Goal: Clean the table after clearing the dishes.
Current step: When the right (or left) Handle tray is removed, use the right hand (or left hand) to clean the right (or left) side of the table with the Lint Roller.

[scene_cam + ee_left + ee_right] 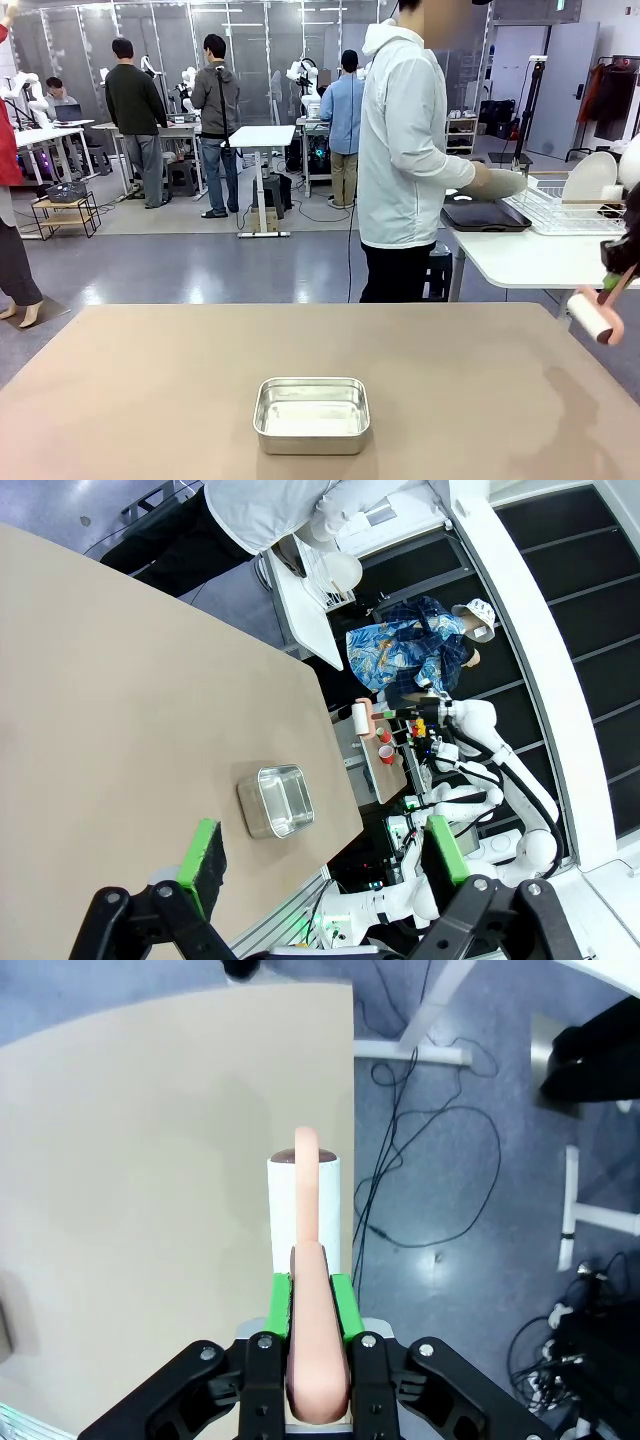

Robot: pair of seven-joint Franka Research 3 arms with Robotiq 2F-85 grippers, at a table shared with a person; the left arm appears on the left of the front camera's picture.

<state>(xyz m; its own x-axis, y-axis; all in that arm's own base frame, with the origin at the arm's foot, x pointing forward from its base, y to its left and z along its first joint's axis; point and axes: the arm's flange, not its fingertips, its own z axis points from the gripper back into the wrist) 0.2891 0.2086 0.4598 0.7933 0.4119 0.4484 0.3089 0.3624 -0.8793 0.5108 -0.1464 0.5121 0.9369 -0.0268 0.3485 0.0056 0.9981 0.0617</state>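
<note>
While left gripper [325, 865] gapes wide, holding nothing, right gripper [312, 1295] clamps roller's pink handle [312, 1360] above table [130, 1160] edge

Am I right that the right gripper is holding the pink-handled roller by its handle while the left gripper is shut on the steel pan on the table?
Not quite. The left gripper is open and holds nothing; in the left wrist view the steel pan sits untouched on the table, well beyond the fingers. The rest holds: the right gripper is shut on the roller by its pink handle.
</note>
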